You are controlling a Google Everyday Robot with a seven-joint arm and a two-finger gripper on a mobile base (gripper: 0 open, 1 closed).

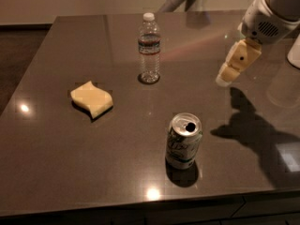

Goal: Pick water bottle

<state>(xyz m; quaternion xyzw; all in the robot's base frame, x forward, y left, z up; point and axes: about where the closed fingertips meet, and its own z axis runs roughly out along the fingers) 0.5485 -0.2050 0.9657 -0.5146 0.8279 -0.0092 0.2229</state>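
Observation:
The water bottle (149, 48) stands upright at the middle back of the dark table (56, 172). It is clear and ribbed, with a white cap and a dark label band. My gripper (229, 71) hangs from the white arm at the right, above the table. It is to the right of the bottle, well apart from it, and holds nothing.
A silver-green soda can (183, 141) stands open-topped near the front edge. A yellow sponge (92, 98) lies at the left. A white object (295, 50) sits at the right edge. The arm's shadow (253, 130) falls on the table's right side.

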